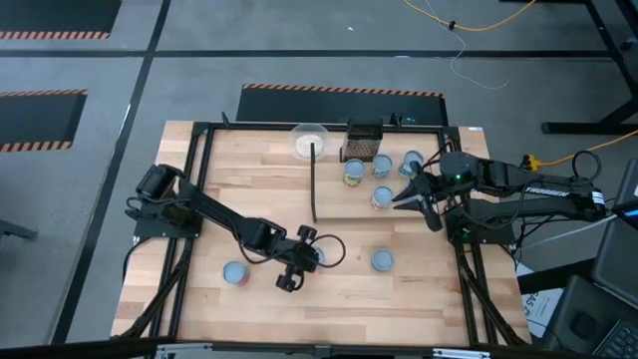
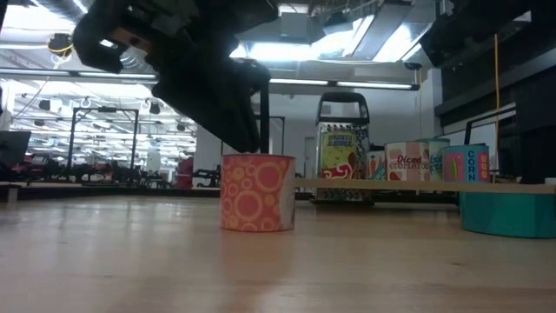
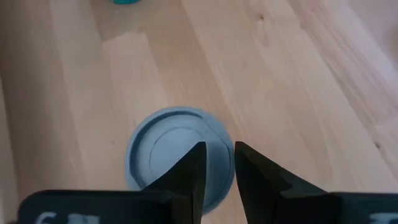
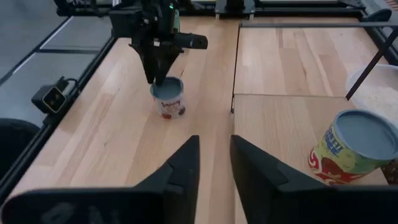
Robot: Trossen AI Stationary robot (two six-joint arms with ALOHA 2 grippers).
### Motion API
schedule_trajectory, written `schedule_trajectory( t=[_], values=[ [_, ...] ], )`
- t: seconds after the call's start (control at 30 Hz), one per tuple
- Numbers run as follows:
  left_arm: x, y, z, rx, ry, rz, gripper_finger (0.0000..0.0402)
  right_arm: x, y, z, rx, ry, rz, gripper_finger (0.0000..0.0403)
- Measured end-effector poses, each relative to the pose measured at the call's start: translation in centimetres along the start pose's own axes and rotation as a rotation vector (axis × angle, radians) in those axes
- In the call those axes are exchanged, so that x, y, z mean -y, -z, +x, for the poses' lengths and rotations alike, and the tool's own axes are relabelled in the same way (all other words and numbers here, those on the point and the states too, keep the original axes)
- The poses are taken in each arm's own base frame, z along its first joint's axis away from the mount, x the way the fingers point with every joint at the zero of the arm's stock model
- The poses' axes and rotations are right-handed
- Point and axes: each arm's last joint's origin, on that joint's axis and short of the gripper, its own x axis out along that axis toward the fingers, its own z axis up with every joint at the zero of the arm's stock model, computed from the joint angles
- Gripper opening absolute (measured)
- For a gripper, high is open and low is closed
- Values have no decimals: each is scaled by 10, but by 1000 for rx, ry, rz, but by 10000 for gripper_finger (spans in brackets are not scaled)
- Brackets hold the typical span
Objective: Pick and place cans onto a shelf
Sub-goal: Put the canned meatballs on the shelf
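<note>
Dark left pincer (image 3: 219,163) slightly parted, empty, seemingly just above a can (image 3: 177,152).

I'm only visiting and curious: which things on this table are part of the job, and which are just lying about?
Part of the job: the cans, some on the shelf; left gripper above one can; right gripper at the shelf.
Lying about: whitish bowl; dark grater.

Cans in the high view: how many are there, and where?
7. Four cans on the shelf; three on the table: left can, right can, middle can under the left end effector. The arms may hide more.
</note>
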Motion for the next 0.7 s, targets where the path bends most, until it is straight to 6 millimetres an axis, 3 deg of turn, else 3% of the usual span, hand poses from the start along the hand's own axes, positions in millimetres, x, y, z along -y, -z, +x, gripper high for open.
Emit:
schedule_trajectory(
  t=[0.13,0.33,0.7],
  values=[
    [-3,-6,-17,35,-30,-4,76,0,-3,0,31,3,-9,127],
    [-6,-15,-63,106,-108,-7,74,1,-17,9,146,-25,-44,140],
    [-3,-4,-152,140,-259,-28,74,-9,-26,84,146,-148,-113,140]
  ],
)
